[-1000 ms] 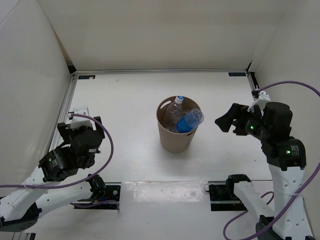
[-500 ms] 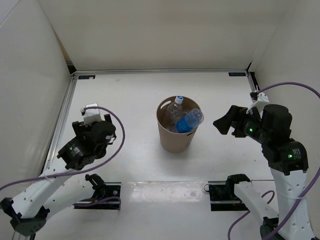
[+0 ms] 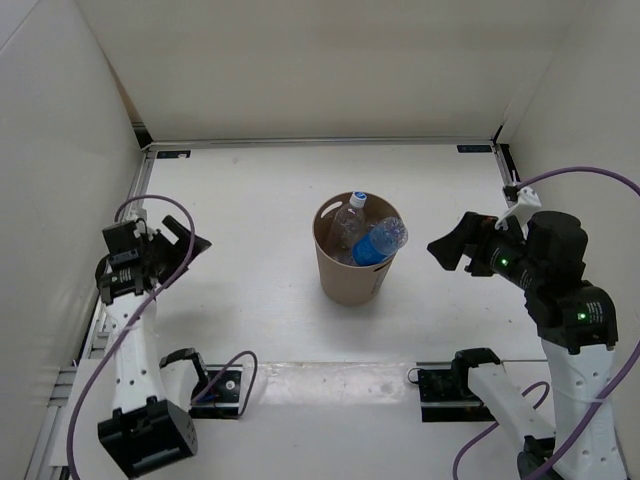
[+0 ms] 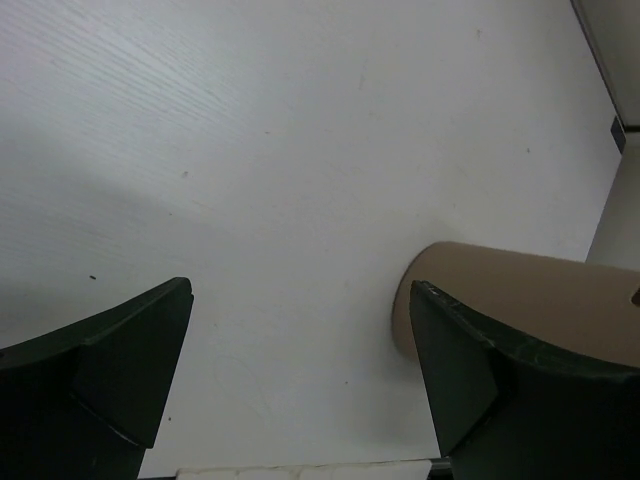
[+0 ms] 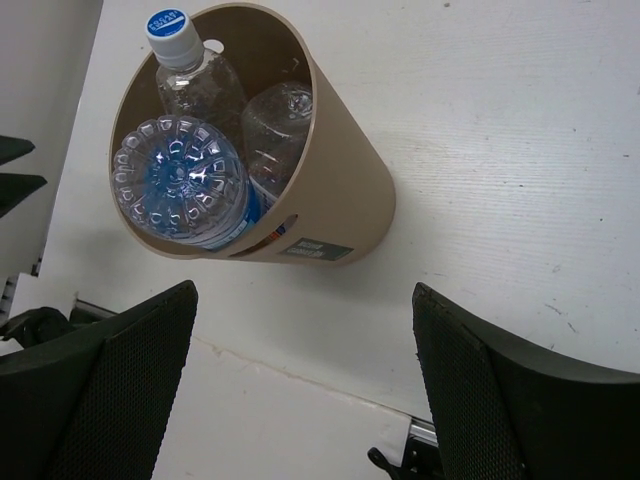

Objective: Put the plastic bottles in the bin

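Seemingly we're done: plastic bottles (image 5: 180, 180) fill the bin (image 3: 345, 285); left fingers (image 4: 100, 380) at nine o'clock, right fingers (image 5: 110, 390) at three, spread empty.

White table (image 3: 250, 200) in front of me, faint wood grain; the bin (image 3: 350, 280) stands upright on it, about mid-surface.

I see the bin (image 3: 350, 285) standing upright at centre frame on the white table (image 3: 260, 190). Two plastic bottles poke above its rim: a clear bottle (image 3: 349, 222) with a blue-and-white cap at the back, and a blue bottle (image 3: 377, 243) leaning to the right. The left gripper (image 3: 180, 243) sits at mid-left, the right gripper (image 3: 450, 242) at mid-right. Both point toward the bin, well apart from it, with nothing between their fingers.
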Controlling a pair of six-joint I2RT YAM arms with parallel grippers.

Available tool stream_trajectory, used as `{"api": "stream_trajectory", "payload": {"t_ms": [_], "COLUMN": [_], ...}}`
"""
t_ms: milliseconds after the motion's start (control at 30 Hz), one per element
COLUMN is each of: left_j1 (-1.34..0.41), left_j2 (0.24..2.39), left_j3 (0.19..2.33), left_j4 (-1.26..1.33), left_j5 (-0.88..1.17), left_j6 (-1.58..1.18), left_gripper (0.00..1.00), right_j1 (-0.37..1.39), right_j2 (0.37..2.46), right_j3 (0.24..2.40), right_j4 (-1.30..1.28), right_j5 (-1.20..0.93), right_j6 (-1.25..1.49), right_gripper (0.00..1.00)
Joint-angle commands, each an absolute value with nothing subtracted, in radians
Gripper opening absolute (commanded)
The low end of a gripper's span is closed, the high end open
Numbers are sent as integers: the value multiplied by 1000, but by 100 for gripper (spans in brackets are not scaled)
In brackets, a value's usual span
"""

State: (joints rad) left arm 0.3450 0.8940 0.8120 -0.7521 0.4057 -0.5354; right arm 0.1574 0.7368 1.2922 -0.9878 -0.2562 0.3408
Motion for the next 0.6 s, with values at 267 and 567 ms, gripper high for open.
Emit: {"api": "stream_trajectory", "payload": {"t_ms": [267, 567], "left_j1": [-139, -183], "left_j2": [747, 562], "left_j3": [989, 800], "left_j4": [-850, -600], "left_j5": [5, -75], "left_j6": [-167, -146], "left_gripper": [100, 100], "right_j1": [208, 258], "right_j2": [753, 756], "right_j3": [1281, 1269], "right_j4": [-928, -936], "right_j5": [-252, -187], "right_j6": [351, 357], "right_gripper": [89, 89]}}
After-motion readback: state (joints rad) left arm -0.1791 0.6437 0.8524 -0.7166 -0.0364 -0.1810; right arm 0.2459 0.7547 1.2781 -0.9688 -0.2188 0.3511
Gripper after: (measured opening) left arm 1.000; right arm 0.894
